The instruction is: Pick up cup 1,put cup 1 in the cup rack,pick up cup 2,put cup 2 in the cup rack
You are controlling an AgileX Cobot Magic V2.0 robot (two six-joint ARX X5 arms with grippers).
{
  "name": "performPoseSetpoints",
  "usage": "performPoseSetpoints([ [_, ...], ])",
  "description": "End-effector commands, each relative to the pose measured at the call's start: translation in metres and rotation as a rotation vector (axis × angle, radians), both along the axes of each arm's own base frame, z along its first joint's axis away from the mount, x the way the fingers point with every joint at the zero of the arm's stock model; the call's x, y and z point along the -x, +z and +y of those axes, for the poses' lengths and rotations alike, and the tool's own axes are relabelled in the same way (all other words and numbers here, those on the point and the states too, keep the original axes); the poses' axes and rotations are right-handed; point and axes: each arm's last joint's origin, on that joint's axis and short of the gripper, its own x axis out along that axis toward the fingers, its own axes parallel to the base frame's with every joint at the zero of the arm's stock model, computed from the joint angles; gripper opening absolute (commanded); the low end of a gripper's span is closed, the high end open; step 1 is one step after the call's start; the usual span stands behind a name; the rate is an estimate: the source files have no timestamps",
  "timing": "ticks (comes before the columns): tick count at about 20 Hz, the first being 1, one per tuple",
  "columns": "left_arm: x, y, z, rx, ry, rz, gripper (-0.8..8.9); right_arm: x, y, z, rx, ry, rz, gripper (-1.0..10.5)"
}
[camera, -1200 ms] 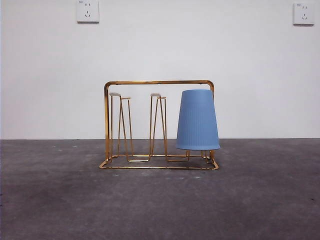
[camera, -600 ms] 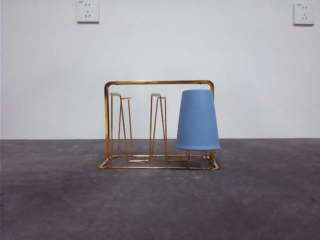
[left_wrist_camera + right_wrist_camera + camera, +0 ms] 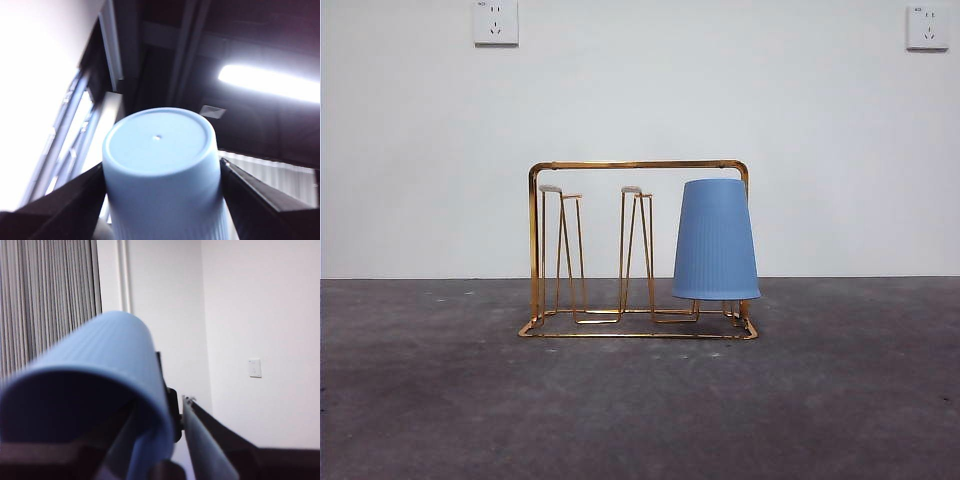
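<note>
The gold wire cup rack (image 3: 638,165) stands on the table's middle in the front view. A blue ribbed cup (image 3: 716,240) sits upside down over its right-hand peg. The two pegs to its left are bare. No gripper shows in the front view. In the left wrist view, my left gripper (image 3: 162,165) is shut on a pale blue cup (image 3: 160,150), its closed base facing the camera. In the right wrist view, my right gripper (image 3: 160,410) is opening at the wall of a blue cup (image 3: 107,350), whose dark mouth faces the camera.
The dark grey table (image 3: 640,400) runs back to a white wall with two sockets (image 3: 495,22) high up. Behind the cup, the wrist views show room walls, a curtain (image 3: 50,300) and a ceiling lamp (image 3: 270,82).
</note>
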Motion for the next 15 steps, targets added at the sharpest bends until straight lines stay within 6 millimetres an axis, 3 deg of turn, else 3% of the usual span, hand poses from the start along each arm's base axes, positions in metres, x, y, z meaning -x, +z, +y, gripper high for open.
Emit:
performPoseSetpoints([
  [1,0.0,0.0,0.004,0.005,0.014,-0.007,-0.08,0.007,0.0,-0.008,0.006,-0.02,-0.014,1.7],
  [9,-0.004,0.0,0.015,-0.027,0.073,0.018,-0.08,0.026,-0.009,-0.03,0.145,-0.08,0.023,1.7],
  [15,-0.01,-0.008,0.026,-0.198,0.231,0.07,-0.08,0.042,-0.028,-0.053,0.324,-0.247,0.108,1.6],
])
